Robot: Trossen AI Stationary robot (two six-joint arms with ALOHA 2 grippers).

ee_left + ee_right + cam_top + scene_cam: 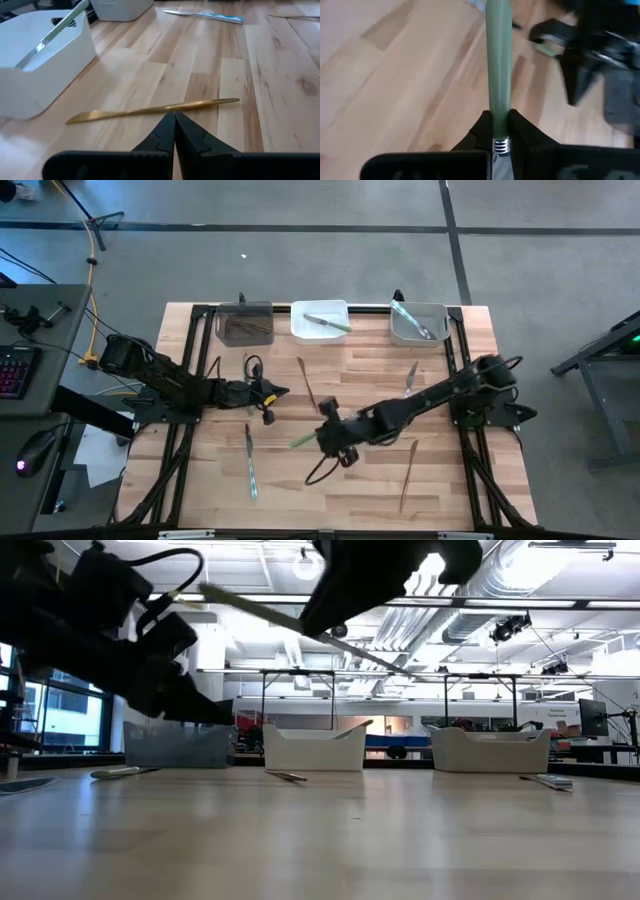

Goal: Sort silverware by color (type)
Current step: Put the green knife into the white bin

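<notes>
Pale green, the slim plastic-handled utensil [498, 60] is pinched by the right pincer [500, 131] above mid-counter. The left pincer [175, 131] is pressed together, empty, beside a bronze knife [155, 109].

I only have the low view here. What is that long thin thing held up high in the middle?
Observer: A pale green-handled utensil. The right gripper has its jaws shut on it above the table.
Operator: Is there a green one in the white bin?
Observer: Yes, the white bin holds a green-handled piece.
Operator: Is the left gripper carrying anything?
Observer: No, the left gripper is shut and empty. A bronze utensil lies on the table just ahead of it.
</notes>
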